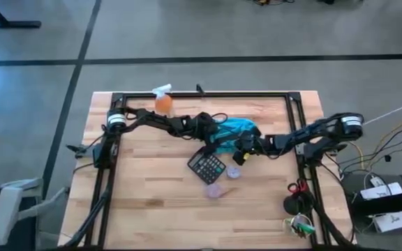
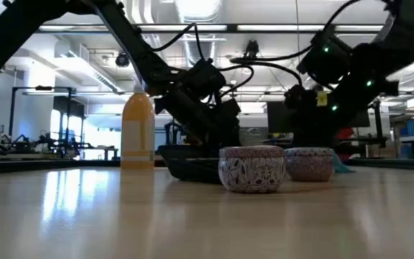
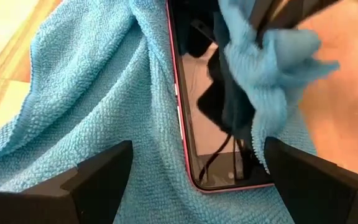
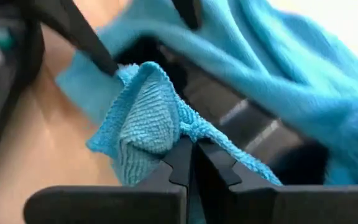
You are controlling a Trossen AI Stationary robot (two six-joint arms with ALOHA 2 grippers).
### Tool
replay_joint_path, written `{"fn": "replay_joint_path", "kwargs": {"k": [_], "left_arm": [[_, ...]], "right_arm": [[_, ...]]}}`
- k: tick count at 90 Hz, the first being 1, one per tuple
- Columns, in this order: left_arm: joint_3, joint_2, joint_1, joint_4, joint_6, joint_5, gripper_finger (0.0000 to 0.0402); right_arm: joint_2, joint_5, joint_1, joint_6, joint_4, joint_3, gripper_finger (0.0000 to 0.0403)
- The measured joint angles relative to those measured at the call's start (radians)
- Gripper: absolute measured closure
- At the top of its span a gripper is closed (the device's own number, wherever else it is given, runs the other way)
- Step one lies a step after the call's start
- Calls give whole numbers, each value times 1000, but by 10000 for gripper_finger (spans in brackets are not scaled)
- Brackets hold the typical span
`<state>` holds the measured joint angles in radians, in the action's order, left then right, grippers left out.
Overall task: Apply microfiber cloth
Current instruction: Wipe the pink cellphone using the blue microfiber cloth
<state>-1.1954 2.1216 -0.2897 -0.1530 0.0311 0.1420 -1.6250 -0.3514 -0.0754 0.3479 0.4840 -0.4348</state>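
Note:
The teal-blue microfiber cloth [image 1: 234,128] lies spread mid-table, with a dark-screened phone with a pink-red edge [image 3: 209,124] lying flat on it. My left gripper [image 3: 197,149] stands open above them, one finger over the cloth and one past the phone's other side; whether they touch I cannot tell. My right gripper [image 4: 192,146] reaches in from the table's right and is shut on a bunched part of the cloth over the phone. My right gripper pinches a bunched-up fold of the cloth [image 4: 166,121] between its two shut fingertips, several layers gathered together. It comes slanting down from the table's right. The bunch [image 3: 272,59] sits over the phone's screen, while the rest of the cloth lies flat under the phone.
A black calculator [image 1: 206,166] lies just near of the cloth, with two small patterned tins [image 1: 234,172] [image 1: 215,190] nearer still. An orange spray bottle [image 1: 162,102] stands at the far edge. Black frame rails [image 1: 304,139] border the table; small tools [image 1: 296,188] lie near right.

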Motion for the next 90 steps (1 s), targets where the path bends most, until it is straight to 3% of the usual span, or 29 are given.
{"fn": "replay_joint_path", "kwargs": {"k": [10, 19, 36, 56, 72, 90], "left_arm": [[2, 0, 0, 8, -1, -1, 54], [2, 0, 0, 11, -2, -1, 54], [6, 0, 0, 7, -3, -2, 54], [7, 0, 0, 4, -3, -1, 54], [8, 0, 0, 0, -6, -1, 54], [9, 0, 0, -6, -8, -1, 54]], "right_arm": [[-127, -51, 16, -2, 231, 1, 403], [-204, -124, 42, 23, 333, 3, 403], [-249, -400, 142, 123, 344, 55, 403], [-191, -609, 191, 247, 296, 183, 403], [-182, -652, 191, 341, 297, 228, 403], [-186, -664, 208, 229, 266, 138, 402]]}}
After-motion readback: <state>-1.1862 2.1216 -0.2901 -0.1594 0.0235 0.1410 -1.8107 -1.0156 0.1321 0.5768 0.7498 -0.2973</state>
